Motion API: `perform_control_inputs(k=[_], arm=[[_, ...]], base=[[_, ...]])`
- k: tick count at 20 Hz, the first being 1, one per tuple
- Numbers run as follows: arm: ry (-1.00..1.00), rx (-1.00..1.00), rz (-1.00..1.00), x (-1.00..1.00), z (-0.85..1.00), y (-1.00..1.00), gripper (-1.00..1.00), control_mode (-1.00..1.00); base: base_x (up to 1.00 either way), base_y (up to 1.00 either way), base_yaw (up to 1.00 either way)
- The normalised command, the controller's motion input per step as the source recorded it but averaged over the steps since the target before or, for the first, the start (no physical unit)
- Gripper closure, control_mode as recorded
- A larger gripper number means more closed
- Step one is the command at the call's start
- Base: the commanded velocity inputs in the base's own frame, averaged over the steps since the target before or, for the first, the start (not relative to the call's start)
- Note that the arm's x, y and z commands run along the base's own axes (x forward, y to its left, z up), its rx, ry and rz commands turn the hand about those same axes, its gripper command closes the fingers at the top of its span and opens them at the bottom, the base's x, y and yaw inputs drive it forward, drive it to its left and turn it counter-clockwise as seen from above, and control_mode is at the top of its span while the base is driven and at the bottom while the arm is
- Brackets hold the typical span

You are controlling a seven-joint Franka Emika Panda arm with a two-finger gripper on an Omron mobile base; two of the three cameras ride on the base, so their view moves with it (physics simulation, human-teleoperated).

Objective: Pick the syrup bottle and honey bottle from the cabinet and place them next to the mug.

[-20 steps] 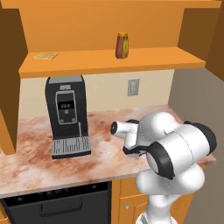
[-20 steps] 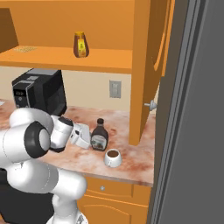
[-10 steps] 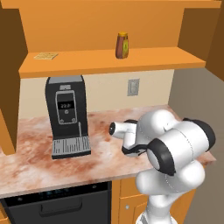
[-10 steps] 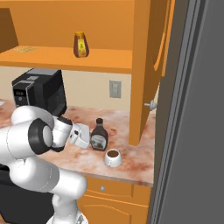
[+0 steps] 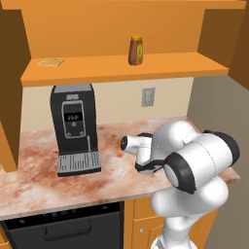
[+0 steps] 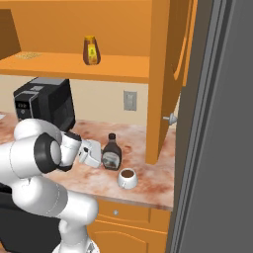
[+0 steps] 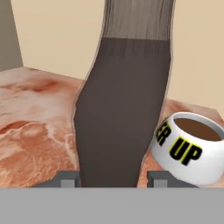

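Fingers (image 7: 113, 178) clamped, it seems, on the tall dark brown syrup bottle (image 6: 112, 154) standing on the marbled worktop (image 6: 153, 183); white round mug (image 6: 127, 178) at its five o'clock.

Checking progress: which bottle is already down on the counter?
The dark brown syrup bottle, standing beside the mug; the amber honey bottle sits on the cabinet shelf.

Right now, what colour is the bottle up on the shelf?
Amber-orange honey bottle, clearest in the right base view.
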Motion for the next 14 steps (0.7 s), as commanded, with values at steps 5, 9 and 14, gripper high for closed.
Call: perform_control_inputs(k=[5, 9, 14], arm=[[0.00, 0.00, 0.00, 0.00, 0.00, 0.00, -1.00, -1.00], [0.00, 0.00, 0.00, 0.00, 0.00, 0.00, -1.00, -1.00], [0.00, 0.00, 0.00, 0.00, 0.00, 0.05, -1.00, -1.00]], base=[[0.00, 0.00, 0.00], [0.00, 0.00, 0.00], [0.00, 0.00, 0.00]])
